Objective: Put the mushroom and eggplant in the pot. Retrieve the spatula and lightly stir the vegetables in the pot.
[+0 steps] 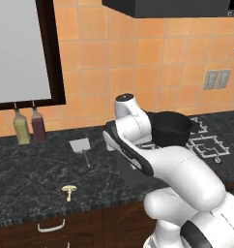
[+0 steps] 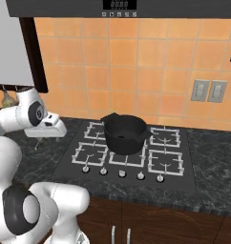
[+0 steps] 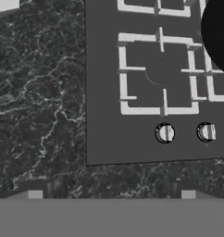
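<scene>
Mushroom (image 1: 68,190), pale tan, is laid on the near part of the dark marbled counter (image 1: 27,169), close to the front edge, well left of the stove. Spatula (image 1: 81,147), with grey square blade and thin handle, is laid farther back on the same counter, beyond the mushroom. Pot (image 2: 124,133), round and black, is set on the hob (image 2: 131,155) among the white burner grates, between the left and right burners. Gripper (image 3: 111,194) is held above the counter at the hob's near left corner, its fingertips (image 3: 35,194) spread wide apart and nothing between them. Two bottles (image 1: 29,126) are stood against the orange tiled wall, far left.
</scene>
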Tool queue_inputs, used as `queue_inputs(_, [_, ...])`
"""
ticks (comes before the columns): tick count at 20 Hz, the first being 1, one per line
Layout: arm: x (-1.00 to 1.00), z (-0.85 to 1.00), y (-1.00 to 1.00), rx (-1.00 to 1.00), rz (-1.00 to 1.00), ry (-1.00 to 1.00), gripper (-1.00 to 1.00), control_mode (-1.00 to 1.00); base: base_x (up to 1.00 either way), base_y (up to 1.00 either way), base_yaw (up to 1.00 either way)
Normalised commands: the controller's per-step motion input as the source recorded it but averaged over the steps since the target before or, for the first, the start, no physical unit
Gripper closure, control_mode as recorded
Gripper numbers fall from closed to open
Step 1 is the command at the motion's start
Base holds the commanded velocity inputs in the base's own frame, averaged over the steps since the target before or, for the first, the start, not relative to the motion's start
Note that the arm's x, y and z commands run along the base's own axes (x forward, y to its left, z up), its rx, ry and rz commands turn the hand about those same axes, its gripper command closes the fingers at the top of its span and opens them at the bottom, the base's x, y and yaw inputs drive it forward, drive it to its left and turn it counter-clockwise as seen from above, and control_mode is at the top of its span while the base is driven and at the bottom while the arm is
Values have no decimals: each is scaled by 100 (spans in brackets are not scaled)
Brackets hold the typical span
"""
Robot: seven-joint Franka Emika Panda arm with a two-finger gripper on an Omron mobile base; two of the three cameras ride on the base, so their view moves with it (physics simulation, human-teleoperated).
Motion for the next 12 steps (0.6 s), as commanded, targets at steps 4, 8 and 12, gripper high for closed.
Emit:
queue_inputs(4, [-12,-44,100,-4,48,22,-100,-100,0,0,0])
queue_inputs(8, [-39,-59,100,-4,38,9,-100,-100,0,0,0])
queue_inputs(12, [-31,-44,100,-1,37,14,-100,-100,0,0,0])
